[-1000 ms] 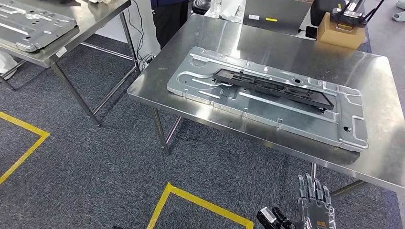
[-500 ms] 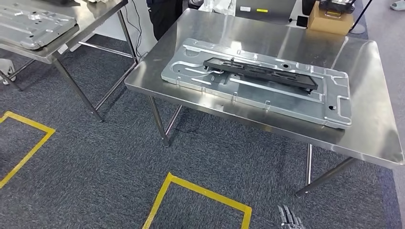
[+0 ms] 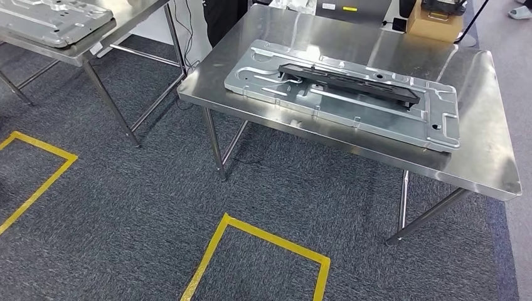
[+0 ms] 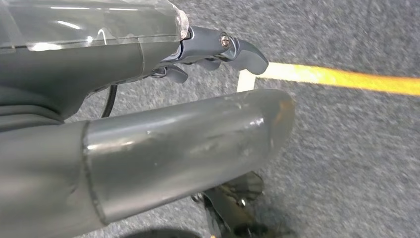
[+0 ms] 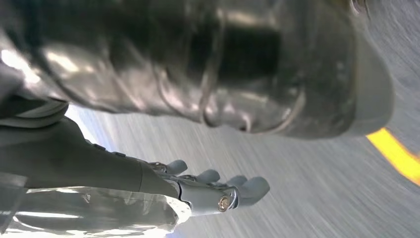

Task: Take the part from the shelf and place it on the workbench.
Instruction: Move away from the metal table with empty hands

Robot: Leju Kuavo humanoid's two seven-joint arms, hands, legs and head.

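Metal is dominating the head view: a steel table is carrying a large stamped sheet-metal panel, lying flat, with a long black part resting along its upper face. The black part is looking rigid and slim, probably a light moulded piece, so it is likely calling for a hold near its middle or one at each end to stop it tipping. The panel is looking stiff but broad, with thin pressed edges that are probably slippery and sharp; two hands on opposite long edges would be suiting it best. A second table at the far left is bearing another panel of the same kind. Yellow floor tape is marking squares on the grey carpet, and a cardboard box is sitting at the table's far side. No shelf is appearing here, so the task may already be near its end.

Seen from the left wrist, the left hand is hanging over the carpet, fingers held open and holding nothing.

Seen from the right wrist, the right hand is also hanging empty, fingers stretched out side by side; the picture is blurring with motion.
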